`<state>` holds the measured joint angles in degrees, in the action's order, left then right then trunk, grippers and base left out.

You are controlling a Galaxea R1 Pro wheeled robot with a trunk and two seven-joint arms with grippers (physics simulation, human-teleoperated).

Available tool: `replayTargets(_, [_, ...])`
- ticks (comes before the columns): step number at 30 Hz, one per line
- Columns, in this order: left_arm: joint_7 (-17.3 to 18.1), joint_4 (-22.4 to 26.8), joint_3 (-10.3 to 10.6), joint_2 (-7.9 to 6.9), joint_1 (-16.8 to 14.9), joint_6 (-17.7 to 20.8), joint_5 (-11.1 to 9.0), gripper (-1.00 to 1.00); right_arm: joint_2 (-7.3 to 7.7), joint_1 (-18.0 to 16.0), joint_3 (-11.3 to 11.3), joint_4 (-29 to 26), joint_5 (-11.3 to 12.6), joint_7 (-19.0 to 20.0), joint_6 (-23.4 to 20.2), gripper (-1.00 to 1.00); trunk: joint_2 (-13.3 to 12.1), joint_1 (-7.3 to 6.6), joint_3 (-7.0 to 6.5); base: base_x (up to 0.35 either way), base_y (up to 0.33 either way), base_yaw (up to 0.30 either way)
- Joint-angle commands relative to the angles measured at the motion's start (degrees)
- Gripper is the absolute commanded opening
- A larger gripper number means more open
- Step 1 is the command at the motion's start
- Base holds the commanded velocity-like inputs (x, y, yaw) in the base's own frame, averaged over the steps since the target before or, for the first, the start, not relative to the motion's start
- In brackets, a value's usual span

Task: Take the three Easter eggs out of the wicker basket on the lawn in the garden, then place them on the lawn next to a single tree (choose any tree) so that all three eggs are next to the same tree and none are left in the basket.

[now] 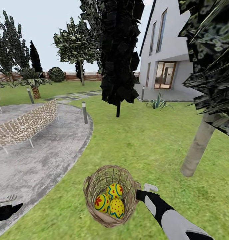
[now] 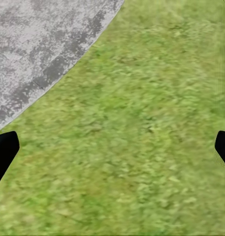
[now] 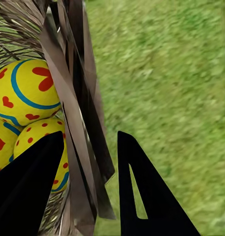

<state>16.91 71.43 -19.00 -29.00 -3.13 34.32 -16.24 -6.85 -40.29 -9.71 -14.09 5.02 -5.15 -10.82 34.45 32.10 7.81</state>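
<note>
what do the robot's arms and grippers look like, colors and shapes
The right arm has a smooth light grey shell that changes to a black segment toward the wrist, ending in a small whitish right gripper. In the right wrist view its fingers are flat, black and tapered to points. The left gripper has pale grey prongs on a black body. No cables or markings show.

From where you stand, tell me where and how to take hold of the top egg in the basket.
Grip the top egg across its rounded middle, coming straight down through the open mouth of the wicker basket. It lies on the other two eggs, and the woven wall blocks any sideways approach. The right gripper now straddles that wall and likely needs lifting first.
</note>
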Motion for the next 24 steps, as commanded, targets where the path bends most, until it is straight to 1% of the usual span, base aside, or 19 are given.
replayTargets(1, [0.14,0.03,-0.12,0.00,-0.03,0.42,-0.28,1.00,-0.03,-0.05,-0.20,-0.15,0.79,-0.21,-0.25,-1.00,0.09,0.05,0.09,0.284,0.180,-0.146])
replayTargets(6, [0.14,0.03,-0.13,0.00,-0.03,0.41,-0.28,1.00,-0.02,-0.05,-0.17,-0.15,0.79,-0.21,-0.25,-1.00,0.09,0.05,0.08,0.278,0.187,-0.039])
replayTargets(24, [0.14,0.03,-0.10,0.00,-0.03,0.41,-0.28,1.00,-0.09,-0.05,-0.14,-0.15,0.79,-0.21,-0.25,-1.00,0.09,0.05,0.08,0.273,0.191,-0.001])
